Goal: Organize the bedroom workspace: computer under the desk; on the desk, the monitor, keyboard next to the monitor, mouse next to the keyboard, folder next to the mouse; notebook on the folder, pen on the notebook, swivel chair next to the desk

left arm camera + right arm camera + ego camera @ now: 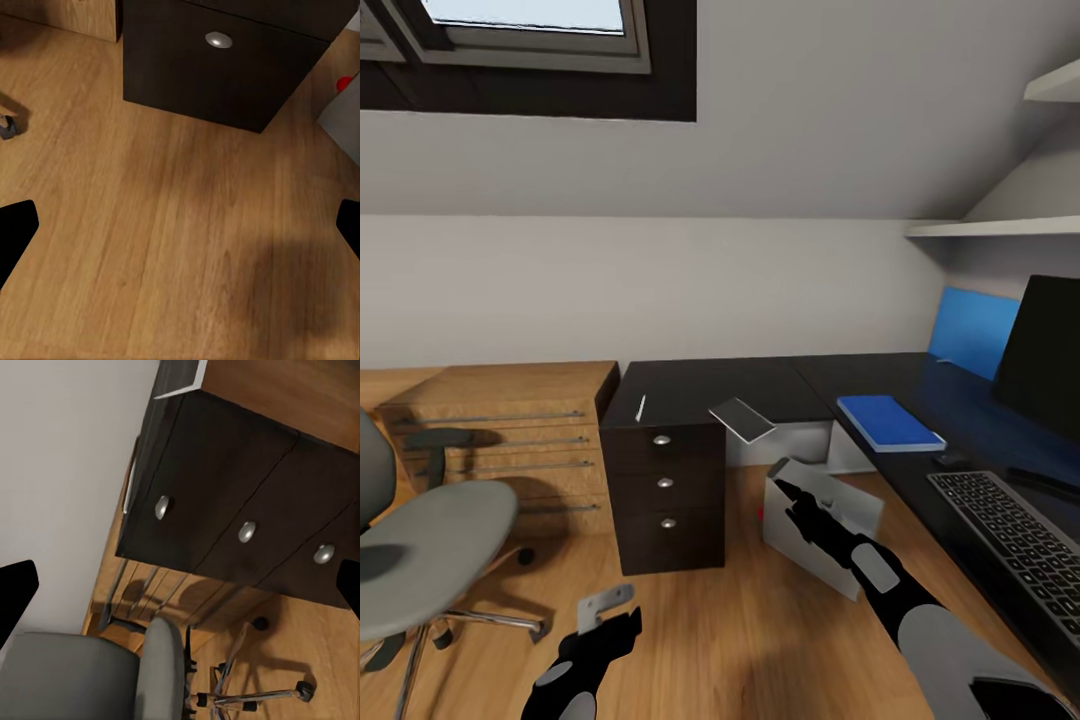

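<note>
Nearest, both grippers are spread wide and carry nothing: the left gripper (603,622) at 7 o'clock, the right gripper (792,492) near the computer (830,525) under the desk (760,385). At 3 o'clock the keyboard (1015,545), monitor (1050,350) and folder (890,422) sit placed. Notebook (742,419) overhanging the desk edge, pen (641,407) and swivel chair (420,555) at 9 look unsorted.

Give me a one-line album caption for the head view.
Two robot arms reach over a wooden floor toward a black desk holding a blue folder, keyboard and monitor.
</note>
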### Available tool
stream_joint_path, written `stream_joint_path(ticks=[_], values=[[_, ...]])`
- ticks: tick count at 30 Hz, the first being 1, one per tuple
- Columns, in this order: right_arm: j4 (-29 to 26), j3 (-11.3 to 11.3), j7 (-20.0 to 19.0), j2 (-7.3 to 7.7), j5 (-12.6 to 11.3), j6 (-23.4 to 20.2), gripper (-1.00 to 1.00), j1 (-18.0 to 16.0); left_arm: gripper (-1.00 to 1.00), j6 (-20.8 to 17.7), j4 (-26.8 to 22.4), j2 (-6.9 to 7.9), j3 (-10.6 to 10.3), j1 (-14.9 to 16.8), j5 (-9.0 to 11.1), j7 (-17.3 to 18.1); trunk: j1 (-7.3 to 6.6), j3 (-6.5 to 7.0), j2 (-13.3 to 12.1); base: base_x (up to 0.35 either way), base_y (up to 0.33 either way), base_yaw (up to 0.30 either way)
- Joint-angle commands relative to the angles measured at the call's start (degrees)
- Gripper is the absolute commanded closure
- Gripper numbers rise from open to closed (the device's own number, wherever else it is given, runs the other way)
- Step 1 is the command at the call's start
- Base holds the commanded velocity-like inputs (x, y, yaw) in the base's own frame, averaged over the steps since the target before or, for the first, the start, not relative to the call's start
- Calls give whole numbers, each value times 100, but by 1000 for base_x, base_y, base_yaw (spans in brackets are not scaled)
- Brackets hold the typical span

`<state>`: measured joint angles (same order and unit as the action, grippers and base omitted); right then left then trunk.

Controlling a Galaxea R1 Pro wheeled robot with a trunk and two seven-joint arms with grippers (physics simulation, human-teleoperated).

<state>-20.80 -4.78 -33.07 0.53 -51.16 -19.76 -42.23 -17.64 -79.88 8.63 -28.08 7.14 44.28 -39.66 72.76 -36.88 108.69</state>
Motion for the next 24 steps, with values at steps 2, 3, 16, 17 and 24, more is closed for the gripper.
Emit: stream_joint_path(ticks=[2,3,16,17,24], values=[[-1,-16,8,-12,-30,5,-100,-4,-100,-12,-9,6,-14,6,28,-42,1,-6,3,221,97,0],[-2,-22,51,-19,-43,21,-100,-4,-100,-12,-10,6,-13,6,28,-42,1,-6,3,255,100,0],[-12,-40,315,-60,-90,42,-100,-4,-100,-11,-10,13,-13,6,28,-42,1,-6,3,273,81,0],[-12,-40,316,-64,-89,42,-100,-4,-100,-11,-9,14,-13,6,28,-42,1,-6,3,213,21,0],[-15,-40,326,-76,-88,35,-100,-4,-100,-6,-10,15,-13,6,23,-45,1,-6,3,226,8,0]])
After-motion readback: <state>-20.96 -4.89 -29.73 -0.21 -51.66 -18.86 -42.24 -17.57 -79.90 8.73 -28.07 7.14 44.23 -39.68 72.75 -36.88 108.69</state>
